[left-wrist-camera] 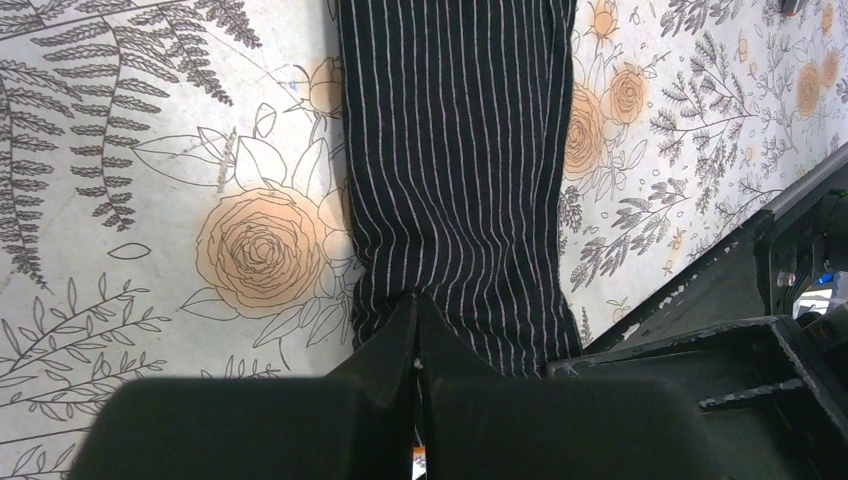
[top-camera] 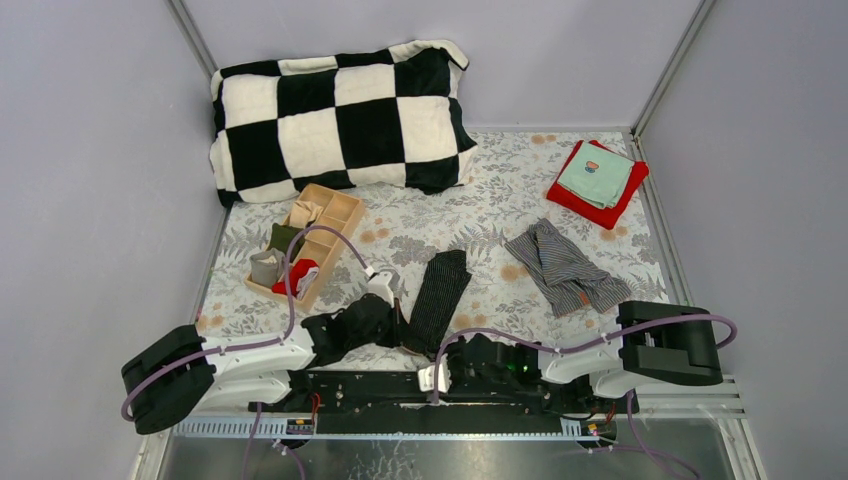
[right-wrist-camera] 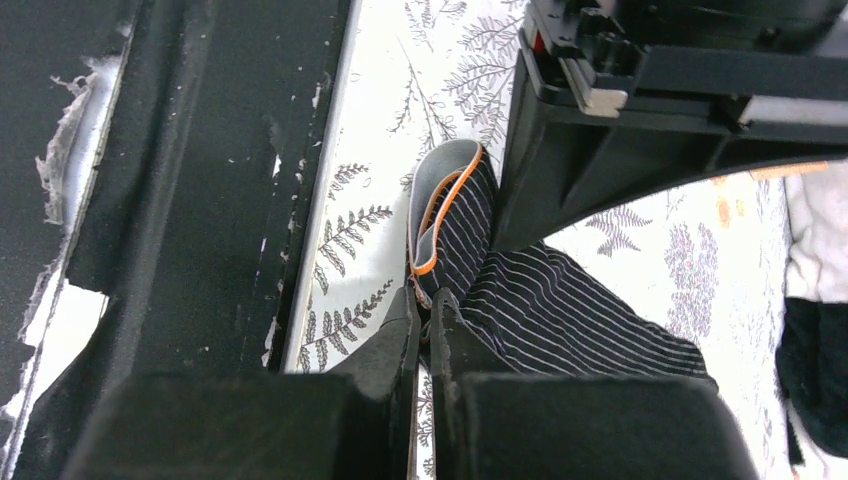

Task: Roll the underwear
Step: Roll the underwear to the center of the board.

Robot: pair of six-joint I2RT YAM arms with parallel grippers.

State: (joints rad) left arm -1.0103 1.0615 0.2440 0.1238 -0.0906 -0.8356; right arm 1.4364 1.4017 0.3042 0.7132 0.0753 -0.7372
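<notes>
1 black boxer [top-camera: 440, 290] on floral sheet [top-camera: 480, 200], lilac walls [top-camera: 100, 150]

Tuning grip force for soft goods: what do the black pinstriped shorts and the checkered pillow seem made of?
The black pinstriped shorts look like thin matte cloth, perhaps cotton: they lie limp and flat, with no sheen. The checkered pillow looks like plush fleece over soft filling: fuzzy surface, puffy rounded edges. The exact fibres cannot be told.
</notes>
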